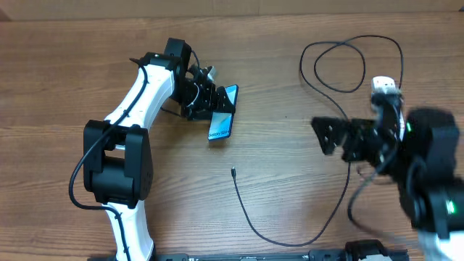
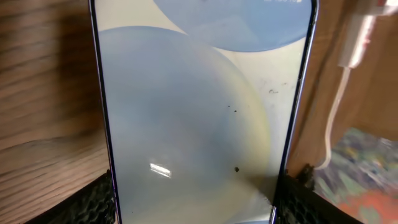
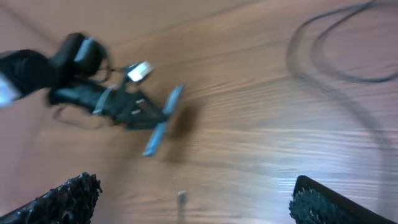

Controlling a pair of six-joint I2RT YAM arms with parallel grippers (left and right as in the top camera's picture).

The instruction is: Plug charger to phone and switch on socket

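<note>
Presently the left gripper [image 1: 215, 107] is pinching the slim blue-screened smartphone [image 1: 222, 123], the right gripper [image 1: 335, 135] is hanging spread, and any slackening would be risking a drop.

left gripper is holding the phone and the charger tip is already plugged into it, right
No. The left gripper does hold the phone, but the charger tip lies loose on the table, apart from the phone; the overhead view shows it.

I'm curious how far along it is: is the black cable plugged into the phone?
Not plugged in. The charger has its connector tip lying loose, apart from the phone clamped in the left gripper.
</note>
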